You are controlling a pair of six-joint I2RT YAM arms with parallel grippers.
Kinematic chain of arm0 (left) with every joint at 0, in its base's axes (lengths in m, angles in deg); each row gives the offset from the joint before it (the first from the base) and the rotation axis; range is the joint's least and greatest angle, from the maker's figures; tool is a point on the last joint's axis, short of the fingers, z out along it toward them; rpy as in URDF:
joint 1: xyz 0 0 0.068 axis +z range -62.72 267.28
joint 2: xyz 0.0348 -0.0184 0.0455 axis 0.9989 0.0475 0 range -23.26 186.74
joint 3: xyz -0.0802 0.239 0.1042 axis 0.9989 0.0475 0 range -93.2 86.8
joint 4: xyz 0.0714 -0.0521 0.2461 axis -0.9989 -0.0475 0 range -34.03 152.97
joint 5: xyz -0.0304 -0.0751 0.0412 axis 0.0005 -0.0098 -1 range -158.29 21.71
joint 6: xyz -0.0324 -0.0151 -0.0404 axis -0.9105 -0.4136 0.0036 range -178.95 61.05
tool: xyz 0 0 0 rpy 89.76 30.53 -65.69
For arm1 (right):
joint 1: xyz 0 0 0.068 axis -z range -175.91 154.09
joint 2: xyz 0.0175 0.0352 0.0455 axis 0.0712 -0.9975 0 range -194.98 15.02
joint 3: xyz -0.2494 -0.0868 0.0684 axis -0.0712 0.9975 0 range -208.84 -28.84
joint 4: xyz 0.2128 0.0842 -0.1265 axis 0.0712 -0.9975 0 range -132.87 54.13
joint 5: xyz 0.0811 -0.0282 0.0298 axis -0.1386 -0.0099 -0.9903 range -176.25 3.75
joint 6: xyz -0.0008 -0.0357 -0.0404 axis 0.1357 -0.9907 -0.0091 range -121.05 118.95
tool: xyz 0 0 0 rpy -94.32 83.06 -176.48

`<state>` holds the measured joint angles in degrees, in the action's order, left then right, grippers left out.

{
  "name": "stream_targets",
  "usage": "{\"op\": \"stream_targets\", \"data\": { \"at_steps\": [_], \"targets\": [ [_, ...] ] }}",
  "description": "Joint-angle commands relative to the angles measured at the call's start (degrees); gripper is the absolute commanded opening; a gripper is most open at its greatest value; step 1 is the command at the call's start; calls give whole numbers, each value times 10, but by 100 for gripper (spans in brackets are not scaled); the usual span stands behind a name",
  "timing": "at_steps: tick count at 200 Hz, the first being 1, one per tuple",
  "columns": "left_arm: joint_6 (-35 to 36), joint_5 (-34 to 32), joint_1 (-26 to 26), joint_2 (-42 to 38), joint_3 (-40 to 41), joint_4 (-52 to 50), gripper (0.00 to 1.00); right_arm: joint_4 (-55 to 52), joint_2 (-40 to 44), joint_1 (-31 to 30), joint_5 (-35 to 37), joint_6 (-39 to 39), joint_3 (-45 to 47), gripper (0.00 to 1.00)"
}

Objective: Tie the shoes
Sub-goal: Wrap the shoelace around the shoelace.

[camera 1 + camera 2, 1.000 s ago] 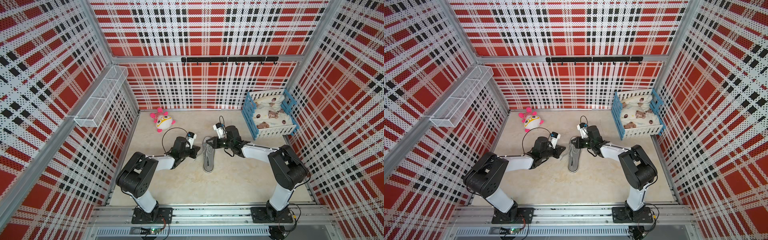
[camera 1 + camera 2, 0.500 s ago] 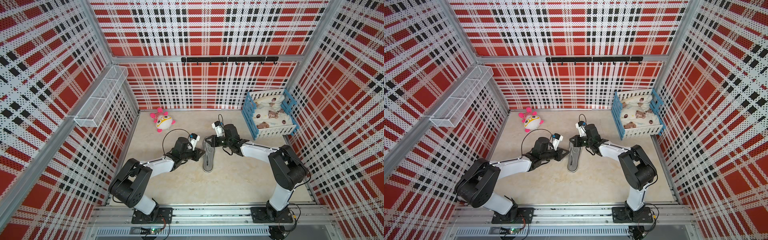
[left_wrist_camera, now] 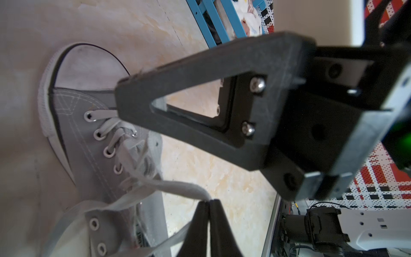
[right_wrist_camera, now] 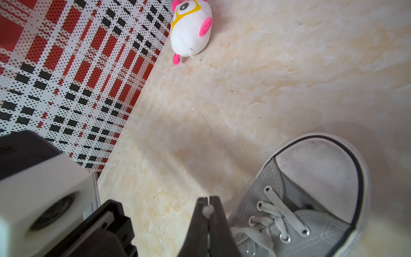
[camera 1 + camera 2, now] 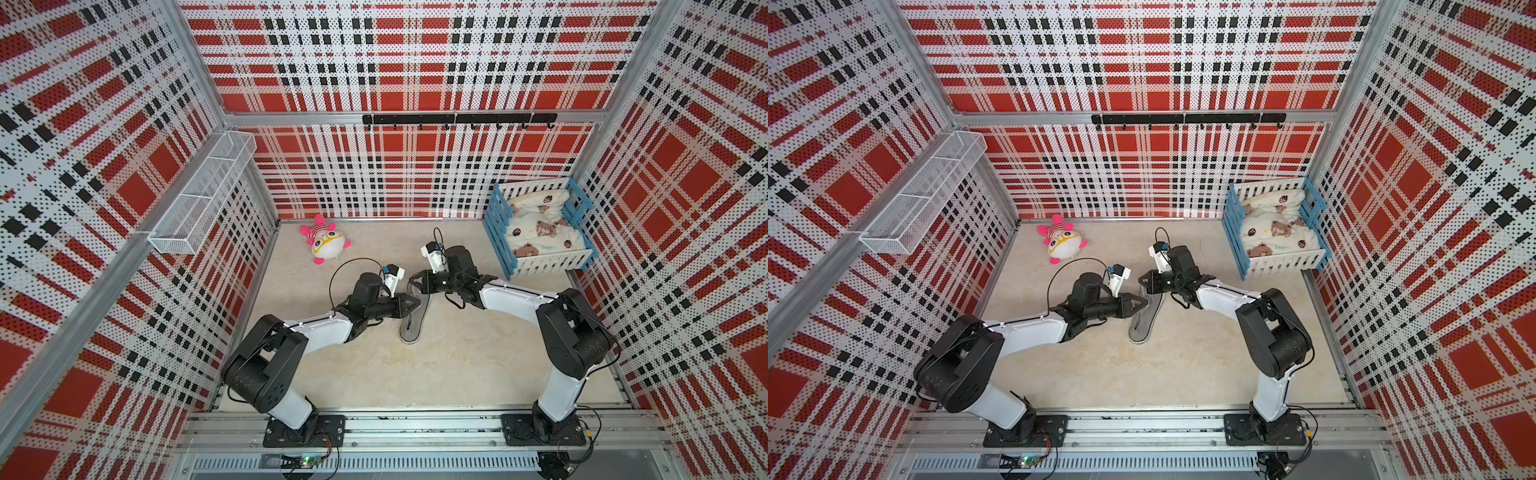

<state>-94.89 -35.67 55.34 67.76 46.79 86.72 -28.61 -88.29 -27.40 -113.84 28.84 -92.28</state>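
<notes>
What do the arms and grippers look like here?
The left arm and right arm match: white link shells between bulky black joints. The left gripper and right gripper are matte black, with tapering triangular fingers, hollow in the middle. Each wrist bears a small white camera box fed by a looping black cable.

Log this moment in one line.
left gripper: shut on lace | right gripper: shut on lace end | shoe: upright, untied
</notes>
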Motion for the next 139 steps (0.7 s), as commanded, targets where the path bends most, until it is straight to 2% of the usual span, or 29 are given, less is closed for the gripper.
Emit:
{"op": "stream_targets", "data": {
  "at_steps": [1, 64, 97, 139],
  "targets": [
    [-17, 11, -11, 19, -15, 32, 18, -3, -8, -3, -7, -11, -17, 0],
    [18, 28, 20, -16, 7, 32, 41, -6, -4, 0, -11, -14, -20, 0],
    [43, 44, 45, -49, 34, 25, 47, -3, -6, 0, -19, -14, -21, 0],
    [82, -6, 54, -78, 44, -6, 50, -2, -6, 0, -25, -14, -24, 0]
  ]
}}
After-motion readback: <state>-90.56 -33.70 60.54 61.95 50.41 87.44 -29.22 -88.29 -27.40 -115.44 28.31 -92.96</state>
